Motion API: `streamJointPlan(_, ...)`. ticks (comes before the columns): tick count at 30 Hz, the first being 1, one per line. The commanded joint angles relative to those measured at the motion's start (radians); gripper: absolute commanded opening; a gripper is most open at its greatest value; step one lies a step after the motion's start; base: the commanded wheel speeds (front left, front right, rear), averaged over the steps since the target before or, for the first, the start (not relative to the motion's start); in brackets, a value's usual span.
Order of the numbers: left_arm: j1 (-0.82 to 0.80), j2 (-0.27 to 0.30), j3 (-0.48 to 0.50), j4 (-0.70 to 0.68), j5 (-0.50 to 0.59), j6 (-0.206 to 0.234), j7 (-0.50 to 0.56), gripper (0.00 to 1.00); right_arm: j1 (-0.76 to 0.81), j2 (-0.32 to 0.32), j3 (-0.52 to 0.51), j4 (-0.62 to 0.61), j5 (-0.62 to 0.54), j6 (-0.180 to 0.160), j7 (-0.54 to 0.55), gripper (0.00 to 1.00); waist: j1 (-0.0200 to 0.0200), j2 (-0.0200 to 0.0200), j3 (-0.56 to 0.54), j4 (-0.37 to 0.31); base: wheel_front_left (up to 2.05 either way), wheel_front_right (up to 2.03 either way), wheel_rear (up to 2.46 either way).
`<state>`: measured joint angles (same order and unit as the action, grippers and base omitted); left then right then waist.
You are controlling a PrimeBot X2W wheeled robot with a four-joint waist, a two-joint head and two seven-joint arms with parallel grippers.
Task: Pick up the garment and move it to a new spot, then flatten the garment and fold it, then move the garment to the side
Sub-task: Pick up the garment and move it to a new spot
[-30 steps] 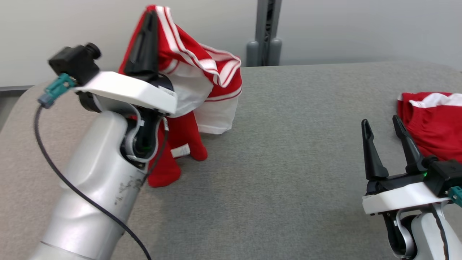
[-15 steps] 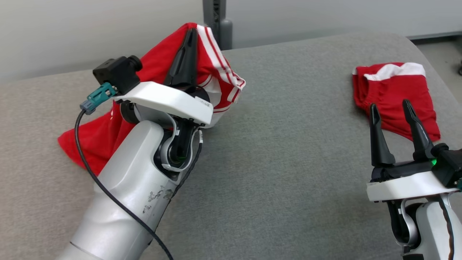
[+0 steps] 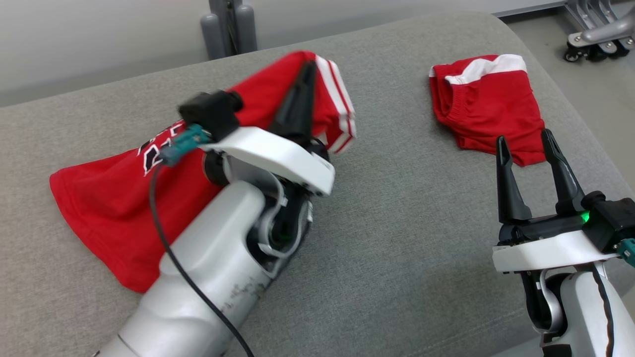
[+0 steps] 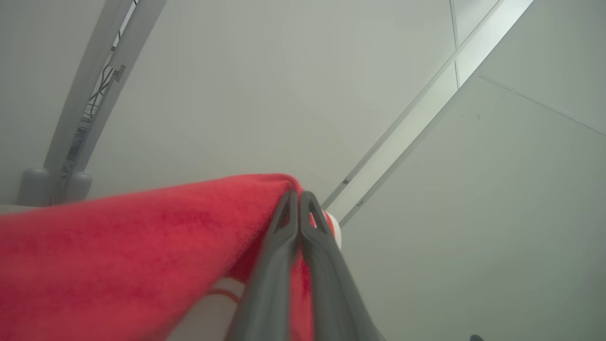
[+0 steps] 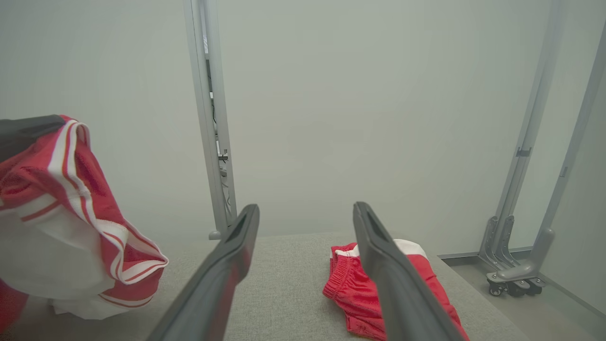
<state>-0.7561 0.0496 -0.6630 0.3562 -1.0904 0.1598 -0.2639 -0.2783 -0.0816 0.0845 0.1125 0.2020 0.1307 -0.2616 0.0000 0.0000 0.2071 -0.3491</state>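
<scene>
The garment is a red jersey (image 3: 109,198) with white stripes and black lettering. Its lower part is spread on the grey table (image 3: 397,238) at the left, while one striped edge is held up. My left gripper (image 3: 303,87) is shut on that raised edge; the left wrist view shows the red jersey (image 4: 118,255) draped off the left gripper (image 4: 298,196). Over the table's right front, my right gripper (image 3: 523,144) stands open and holds nothing. From the right wrist view, the lifted striped jersey (image 5: 71,213) hangs at the left, beyond the right gripper (image 5: 305,210).
Red shorts (image 3: 488,106) with a white band lie on the table at the back right, just beyond my right gripper, also seen as red shorts (image 5: 378,289) in the right wrist view. A grey post (image 3: 229,25) stands behind the table. A wheeled frame base (image 3: 595,32) sits on the floor right.
The head camera has swung, shifting the whole picture. My left gripper has lowered with the jersey, and more of the jersey now lies spread on the table. The right gripper stays open.
</scene>
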Motion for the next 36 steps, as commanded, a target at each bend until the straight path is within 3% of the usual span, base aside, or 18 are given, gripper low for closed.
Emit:
streamJointPlan(1,0.003,0.003,-0.033,0.007,-0.006,0.001,0.0,0.0,-0.01,0.0,0.002,-0.001,-0.003,0.0,-0.004,1.0,0.0,0.0,0.007,-0.013,0.0,0.0,0.0)
streamJointPlan(4,0.0,0.004,-0.14,0.061,-0.034,-0.009,0.0,0.0,-0.011,0.003,0.003,0.002,-0.004,0.0,-0.004,1.0,0.0,0.0,0.01,-0.02,0.0,0.0,0.0)
streamJointPlan(5,-0.009,0.004,-0.174,0.082,-0.045,-0.009,-0.001,0.39,-0.011,0.005,0.003,0.004,-0.005,0.0,-0.004,1.0,0.0,0.0,0.01,-0.02,0.0,0.0,0.0)
streamJointPlan(6,-0.016,0.005,-0.204,0.104,-0.061,-0.011,-0.001,0.93,-0.011,0.007,0.002,0.005,-0.006,0.0,-0.004,1.0,0.0,0.0,0.01,-0.02,0.0,0.0,0.0)
streamJointPlan(7,-0.018,0.004,-0.236,0.125,-0.081,-0.016,0.0,1.0,-0.012,0.008,0.002,0.007,-0.006,0.0,-0.004,1.0,0.0,0.0,0.01,-0.018,0.0,0.0,0.0)
streamJointPlan(12,-0.058,0.005,-0.333,0.192,-0.147,-0.041,-0.001,1.0,-0.005,0.012,-0.01,0.017,-0.007,0.0,-0.004,1.0,0.0,0.0,0.004,0.015,0.0,0.0,0.0)
streamJointPlan(18,-0.073,0.004,-0.193,0.193,-0.07,-0.045,-0.001,1.0,0.004,-0.001,-0.024,0.02,-0.007,0.0,-0.004,1.0,0.0,0.0,-0.031,0.094,0.0,0.0,0.0)
streamJointPlan(26,0.012,0.004,0.084,0.115,0.299,-0.044,-0.001,1.0,0.028,-0.022,-0.036,0.025,0.004,0.0,-0.004,1.0,0.0,0.0,-0.088,0.206,0.0,0.0,0.0)
streamJointPlan(27,0.012,0.004,0.084,0.115,0.299,-0.044,-0.001,1.0,0.028,-0.022,-0.036,0.025,0.004,0.0,-0.004,1.0,0.0,0.0,-0.088,0.206,0.0,0.0,0.0)
streamJointPlan(31,0.125,0.012,0.213,0.031,0.497,-0.066,-0.001,1.0,0.052,-0.029,-0.043,0.024,0.01,0.0,-0.004,1.0,0.0,0.0,-0.106,0.262,0.0,0.0,0.0)
streamJointPlan(36,0.291,0.024,0.35,-0.077,0.658,-0.104,-0.001,1.0,0.077,-0.031,-0.027,0.031,0.017,0.0,-0.004,1.0,0.0,0.0,-0.125,0.307,0.0,0.0,0.0)
